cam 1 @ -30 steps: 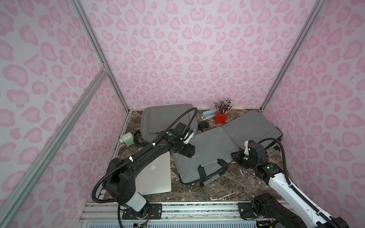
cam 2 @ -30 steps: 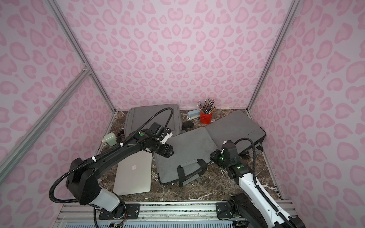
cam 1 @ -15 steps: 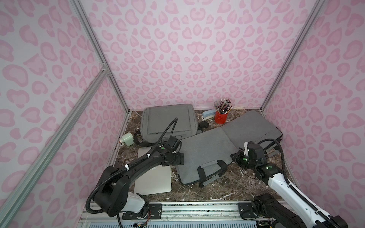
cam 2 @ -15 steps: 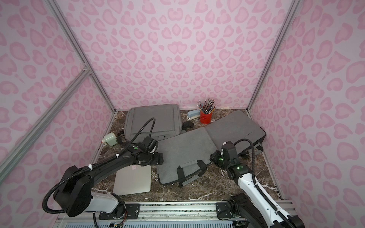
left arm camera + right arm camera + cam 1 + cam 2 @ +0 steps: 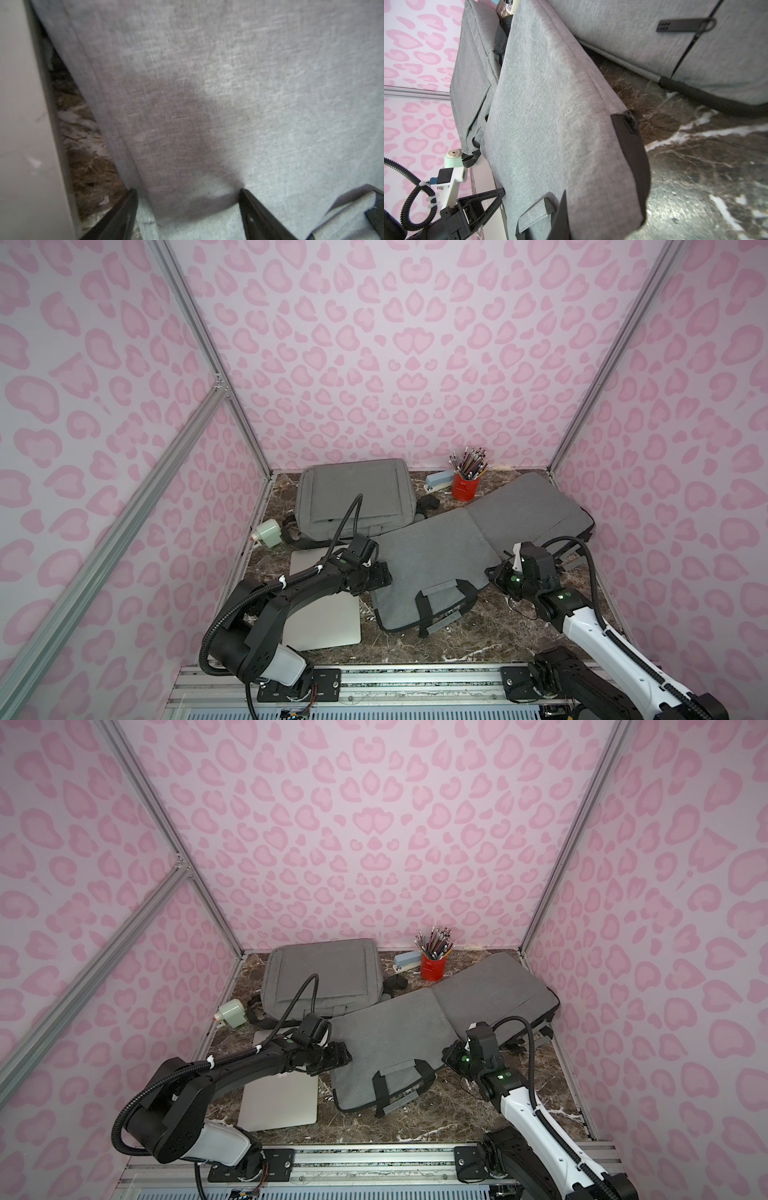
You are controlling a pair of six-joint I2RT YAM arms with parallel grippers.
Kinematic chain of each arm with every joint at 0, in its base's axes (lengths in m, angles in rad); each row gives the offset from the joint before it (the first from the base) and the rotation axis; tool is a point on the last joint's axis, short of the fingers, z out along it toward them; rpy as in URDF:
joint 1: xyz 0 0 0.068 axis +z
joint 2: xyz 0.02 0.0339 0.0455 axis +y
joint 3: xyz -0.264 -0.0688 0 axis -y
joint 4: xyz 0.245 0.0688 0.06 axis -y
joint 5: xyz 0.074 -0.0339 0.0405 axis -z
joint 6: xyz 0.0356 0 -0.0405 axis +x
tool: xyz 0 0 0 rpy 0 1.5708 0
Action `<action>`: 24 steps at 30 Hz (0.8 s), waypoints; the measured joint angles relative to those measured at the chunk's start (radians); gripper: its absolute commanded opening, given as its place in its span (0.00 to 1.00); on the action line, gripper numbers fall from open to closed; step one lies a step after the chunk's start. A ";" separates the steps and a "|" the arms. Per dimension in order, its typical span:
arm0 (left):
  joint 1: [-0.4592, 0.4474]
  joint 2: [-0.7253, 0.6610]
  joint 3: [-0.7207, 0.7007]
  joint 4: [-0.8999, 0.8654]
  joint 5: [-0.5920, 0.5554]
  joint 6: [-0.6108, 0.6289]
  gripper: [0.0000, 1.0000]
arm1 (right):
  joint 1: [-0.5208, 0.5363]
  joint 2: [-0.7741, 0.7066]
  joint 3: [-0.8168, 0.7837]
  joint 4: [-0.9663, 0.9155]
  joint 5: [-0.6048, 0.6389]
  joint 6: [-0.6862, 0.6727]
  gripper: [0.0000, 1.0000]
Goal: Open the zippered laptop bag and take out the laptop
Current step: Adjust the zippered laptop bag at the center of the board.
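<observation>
The silver laptop (image 5: 320, 614) (image 5: 278, 1106) lies flat on the marble table, out of the bag and partly under my left arm. To its right lies the grey laptop bag (image 5: 436, 556) (image 5: 390, 1040), strap handle toward the front. My left gripper (image 5: 380, 574) (image 5: 188, 191) is open, low at the bag's left edge, and grey fabric lies between its fingers (image 5: 255, 212). The laptop's edge (image 5: 20, 124) shows beside them. My right gripper (image 5: 496, 572) (image 5: 568, 205) is shut on the bag's right front edge, and the fabric hides one finger.
Two more grey bags lie at the back (image 5: 357, 497) and back right (image 5: 528, 510). A red cup of pencils (image 5: 465, 485), a blue stapler (image 5: 438, 480) and a small black object (image 5: 428, 502) stand near the back wall. A pale green device (image 5: 268, 533) sits at the left wall.
My left gripper has come down and toward the front, ending at the bag's left edge, with its jaws slightly narrower. The right arm has stayed put.
</observation>
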 measured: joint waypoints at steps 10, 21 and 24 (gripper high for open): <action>0.010 0.002 0.032 -0.007 0.024 0.024 0.10 | -0.002 -0.001 -0.021 0.007 0.002 0.000 0.00; 0.009 -0.106 0.202 -0.239 0.005 0.106 0.03 | 0.009 -0.032 0.011 0.002 -0.011 0.014 0.00; 0.010 -0.108 0.303 -0.328 -0.026 0.159 0.03 | 0.039 -0.034 0.054 0.002 0.001 0.014 0.00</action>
